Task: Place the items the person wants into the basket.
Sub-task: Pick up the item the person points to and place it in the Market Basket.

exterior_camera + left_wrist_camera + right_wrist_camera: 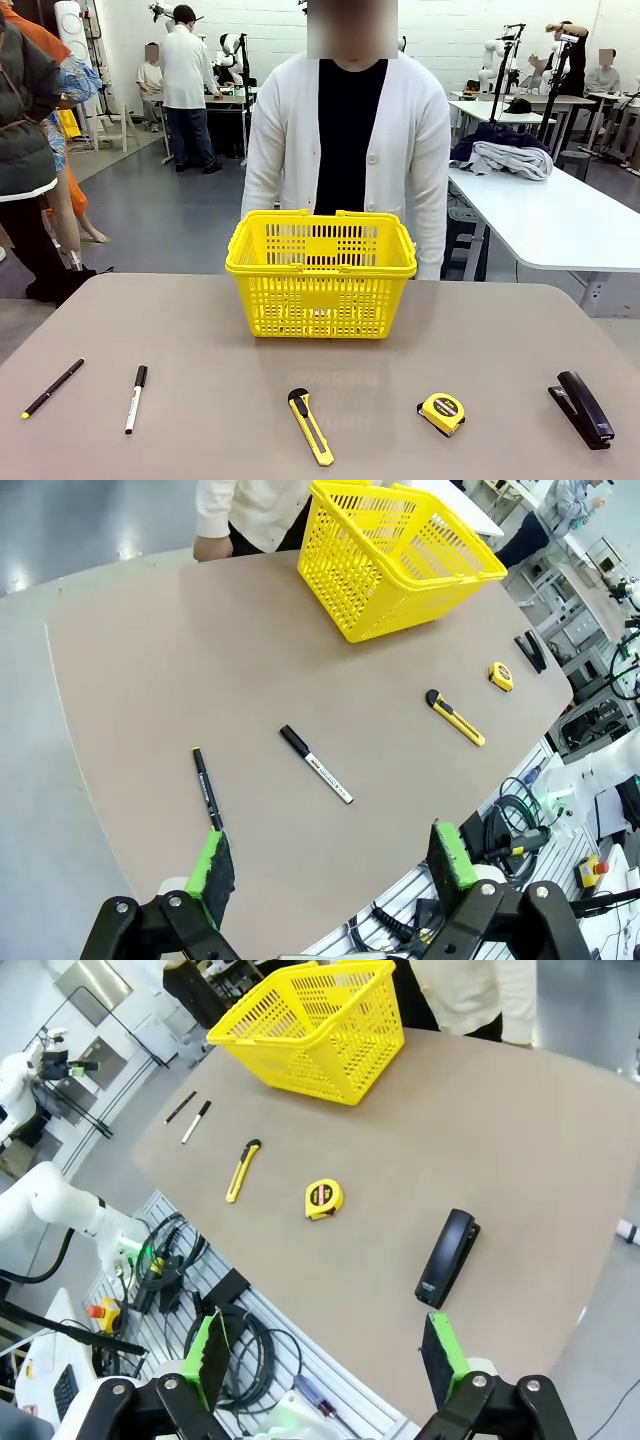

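Observation:
The yellow lattice basket stands at the table's far middle, right in front of the person in a white cardigan, whose hands hang at the far edge. Along the near side lie a slim black pen, a white marker with a black cap and a long yellow utility knife. In the left wrist view, my left gripper hangs open high above the near edge, with the pen, marker and knife below. My right gripper is open above the robot-side edge, with nothing between its fingers.
A round yellow tape measure and a black stapler lie at the near right. The stapler is the closest object to my right gripper. Cables and equipment sit below the near edge. Other tables and people stand farther back.

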Controlling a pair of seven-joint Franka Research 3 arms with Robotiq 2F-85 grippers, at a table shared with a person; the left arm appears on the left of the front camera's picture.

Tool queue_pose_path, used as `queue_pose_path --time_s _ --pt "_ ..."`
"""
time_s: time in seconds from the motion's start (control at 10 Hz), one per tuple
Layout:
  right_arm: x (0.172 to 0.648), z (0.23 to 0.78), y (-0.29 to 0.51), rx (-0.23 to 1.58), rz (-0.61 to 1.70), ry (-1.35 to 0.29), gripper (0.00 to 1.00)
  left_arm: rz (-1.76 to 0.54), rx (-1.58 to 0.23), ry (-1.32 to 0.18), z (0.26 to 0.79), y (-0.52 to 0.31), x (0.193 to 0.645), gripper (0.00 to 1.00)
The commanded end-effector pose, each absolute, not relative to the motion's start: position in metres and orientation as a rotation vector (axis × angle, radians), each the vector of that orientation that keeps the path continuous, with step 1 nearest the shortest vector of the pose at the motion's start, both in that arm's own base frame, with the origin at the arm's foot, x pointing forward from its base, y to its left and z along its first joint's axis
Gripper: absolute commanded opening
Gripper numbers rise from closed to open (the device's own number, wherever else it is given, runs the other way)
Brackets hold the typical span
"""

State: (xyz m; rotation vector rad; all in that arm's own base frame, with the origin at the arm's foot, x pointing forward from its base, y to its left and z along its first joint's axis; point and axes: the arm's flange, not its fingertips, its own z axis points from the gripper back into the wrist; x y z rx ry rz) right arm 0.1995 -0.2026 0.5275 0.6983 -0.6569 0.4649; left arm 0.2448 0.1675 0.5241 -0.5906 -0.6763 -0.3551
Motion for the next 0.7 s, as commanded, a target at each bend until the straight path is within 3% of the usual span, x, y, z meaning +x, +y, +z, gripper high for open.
queue_pose_path --time_s 0.0,0.6 --pt "0.2010 0.5240 -0.2004 0.715 0.479 -0.676 1.00 -0.362 -0.601 -0.688 0.5237 0.1684 0.2449 1.00" --pt "0.2010 0.5240 -0.2004 0.715 0.479 -0.676 1.00 -0.362 -0.601 -0.688 0.5237 0.1684 0.2449 1.00"
